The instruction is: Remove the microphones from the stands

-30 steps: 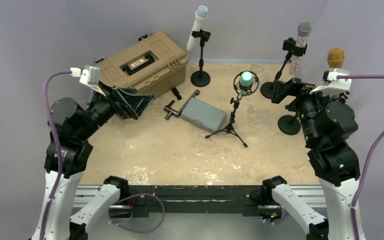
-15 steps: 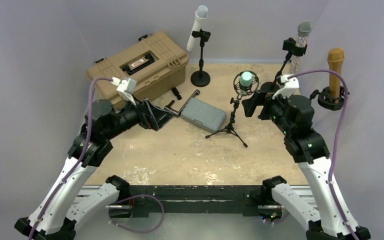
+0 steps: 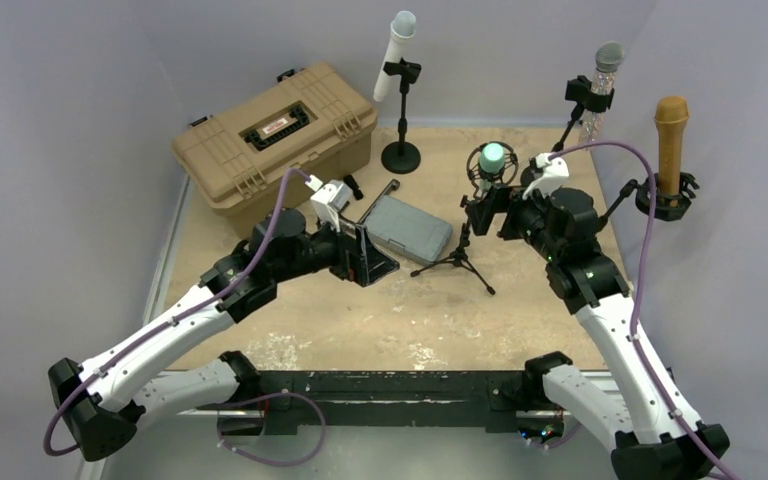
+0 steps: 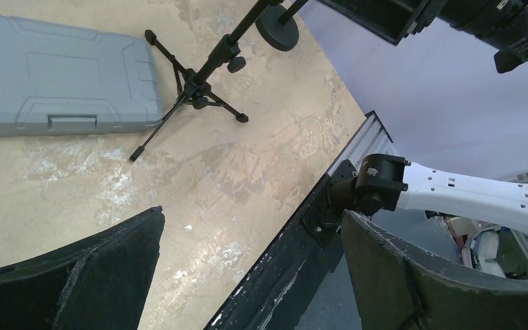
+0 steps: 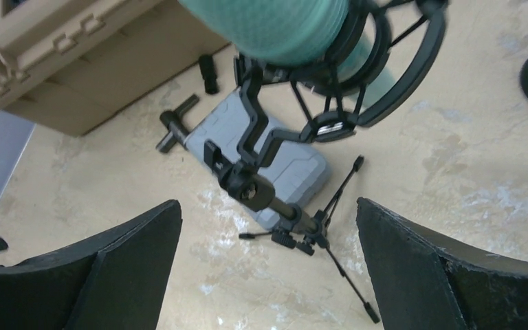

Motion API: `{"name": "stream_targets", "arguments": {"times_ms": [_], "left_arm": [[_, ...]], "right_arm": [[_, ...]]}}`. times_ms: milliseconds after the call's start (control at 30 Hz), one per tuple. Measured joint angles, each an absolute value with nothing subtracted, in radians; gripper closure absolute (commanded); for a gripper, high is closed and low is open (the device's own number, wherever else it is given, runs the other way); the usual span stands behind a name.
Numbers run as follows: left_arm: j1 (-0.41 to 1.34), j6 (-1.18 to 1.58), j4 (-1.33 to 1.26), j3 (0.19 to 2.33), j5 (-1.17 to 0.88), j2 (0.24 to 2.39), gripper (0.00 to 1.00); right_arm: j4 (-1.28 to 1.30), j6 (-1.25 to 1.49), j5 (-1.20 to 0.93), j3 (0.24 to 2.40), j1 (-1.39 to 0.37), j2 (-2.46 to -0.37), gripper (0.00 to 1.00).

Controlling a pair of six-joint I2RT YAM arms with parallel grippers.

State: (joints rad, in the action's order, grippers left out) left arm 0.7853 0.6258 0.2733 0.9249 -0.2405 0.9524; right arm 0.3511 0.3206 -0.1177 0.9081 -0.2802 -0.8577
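We see the teal-headed microphone [image 3: 493, 157] seated in its black shock mount [image 5: 344, 89] on top of the tripod stand [image 3: 457, 252], a little right of centre in the overhead view. In the right wrist view its teal body fills the top centre of the frame. The right gripper [image 3: 482, 212] hangs close beside the stand's pole, below the microphone. Its fingers [image 5: 103, 275] are spread wide in the lower corners of its own view and grip nothing. To the left of the stand's feet lies a grey case [image 3: 407, 228]. The left gripper [image 3: 365, 262] sits near the case's lower left corner, at mid-frame, its jaws likewise apart and empty. A tan toolbox [image 3: 275, 135] stands at the upper left. A white microphone [image 3: 397, 55] is on its own stand at the top centre, and a brown microphone [image 3: 672, 130] is at the right edge.
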Motion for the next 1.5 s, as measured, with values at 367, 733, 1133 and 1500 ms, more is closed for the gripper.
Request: {"name": "stream_targets", "arguments": {"times_ms": [367,733,1133,1500], "left_arm": [[0.827,0.627,0.254,0.925,-0.190,0.970,0.01],[0.827,0.626,0.274,0.925,-0.152,0.942,0.00],[0.827,0.625,0.311,0.925,-0.136,0.918,0.00],[0.827,0.625,0.332,0.926,-0.111,0.912,0.00]], "right_arm": [[0.347,0.226,0.032,1.191,-0.289,-0.939,0.13],[0.400,0.117,0.379,1.379,-0.527,-1.178,0.22],[0.443,0.102,0.619,1.382,-0.585,-1.239,0.43],[0.434,0.064,0.690,1.380,-0.596,-1.243,0.76]]}}
